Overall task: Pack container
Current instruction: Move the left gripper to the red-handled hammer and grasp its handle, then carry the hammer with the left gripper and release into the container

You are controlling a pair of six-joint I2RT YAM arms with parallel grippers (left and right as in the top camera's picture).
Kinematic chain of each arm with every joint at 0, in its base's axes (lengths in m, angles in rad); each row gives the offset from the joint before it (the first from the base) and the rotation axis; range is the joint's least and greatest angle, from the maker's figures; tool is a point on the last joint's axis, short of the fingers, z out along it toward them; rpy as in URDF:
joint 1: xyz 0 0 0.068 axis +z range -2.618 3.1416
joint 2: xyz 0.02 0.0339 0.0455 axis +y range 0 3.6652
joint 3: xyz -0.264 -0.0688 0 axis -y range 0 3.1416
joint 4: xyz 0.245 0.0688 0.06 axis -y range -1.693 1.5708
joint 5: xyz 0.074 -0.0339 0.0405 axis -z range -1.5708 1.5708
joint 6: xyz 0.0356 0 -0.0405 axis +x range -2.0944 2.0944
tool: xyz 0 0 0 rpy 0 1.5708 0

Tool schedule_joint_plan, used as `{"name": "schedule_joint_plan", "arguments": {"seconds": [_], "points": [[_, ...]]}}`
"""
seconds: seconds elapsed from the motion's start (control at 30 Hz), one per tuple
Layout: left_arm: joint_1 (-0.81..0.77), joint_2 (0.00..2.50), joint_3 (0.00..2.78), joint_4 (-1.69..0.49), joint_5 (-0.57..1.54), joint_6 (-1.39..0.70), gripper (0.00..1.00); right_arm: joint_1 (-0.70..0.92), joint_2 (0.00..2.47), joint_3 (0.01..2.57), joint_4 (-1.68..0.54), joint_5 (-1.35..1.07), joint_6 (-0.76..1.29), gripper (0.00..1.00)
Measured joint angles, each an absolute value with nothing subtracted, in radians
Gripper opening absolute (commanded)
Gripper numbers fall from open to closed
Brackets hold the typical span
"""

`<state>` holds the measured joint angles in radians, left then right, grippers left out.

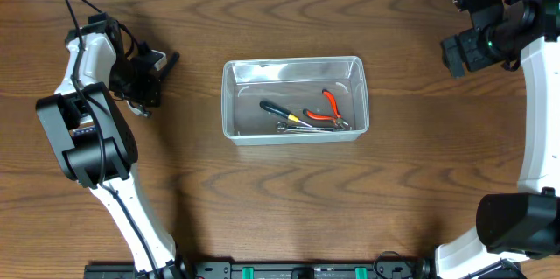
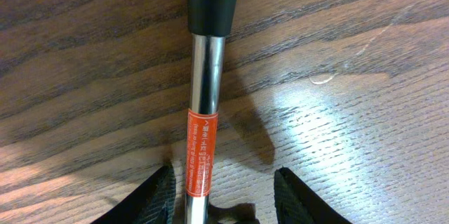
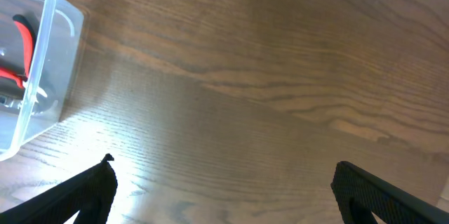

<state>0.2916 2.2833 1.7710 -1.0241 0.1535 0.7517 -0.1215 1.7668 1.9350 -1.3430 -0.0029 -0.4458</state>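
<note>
The clear container [image 1: 231, 104] stands at the table's middle. In it lie a black-and-yellow screwdriver [image 1: 278, 112], red-handled pliers [image 1: 327, 108] and a small metal wrench. A tool with a chrome shaft [image 2: 205, 76], an orange label and a black grip [image 1: 167, 59] lies on the table at the left. My left gripper [image 2: 224, 182] is open astride that shaft, with the left finger close to it and the right finger well apart; it also shows in the overhead view [image 1: 144, 82]. My right gripper [image 3: 223, 164] is open and empty above bare wood, at the far right [image 1: 459, 52].
The container's corner [image 3: 42, 62] shows at the left of the right wrist view, with the red pliers inside. A black rail runs along the table's front edge [image 1: 297, 270].
</note>
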Motion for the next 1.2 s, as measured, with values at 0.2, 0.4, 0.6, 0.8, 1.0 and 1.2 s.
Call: {"name": "schedule_joint_plan", "arguments": {"seconds": [0.2, 0.4, 0.6, 0.8, 1.0, 1.2], "points": [[0.292, 2.283, 1.771, -1.013, 0.097, 0.752, 0.46, -0.121, 1.767, 1.935, -1.351, 0.013, -0.446, 0.99], [0.292, 2.284, 1.771, -0.988, 0.07, 0.752, 0.47, -0.121, 1.767, 1.935, -1.351, 0.02, -0.446, 0.99], [0.292, 2.285, 1.766, -0.98, 0.064, 0.752, 0.47, -0.121, 1.767, 1.935, -1.355, 0.02, -0.446, 0.99], [0.29, 2.276, 1.747, -0.96, 0.06, 0.752, 0.41, -0.121, 1.767, 1.935, -1.357, 0.023, -0.446, 0.99], [0.287, 2.274, 1.741, -0.95, 0.044, 0.752, 0.29, -0.121, 1.767, 1.935, -1.357, 0.023, -0.446, 0.99], [0.273, 2.274, 1.74, -0.959, 0.033, 0.749, 0.19, -0.121, 1.767, 1.935, -1.357, 0.023, -0.446, 0.99]]}}
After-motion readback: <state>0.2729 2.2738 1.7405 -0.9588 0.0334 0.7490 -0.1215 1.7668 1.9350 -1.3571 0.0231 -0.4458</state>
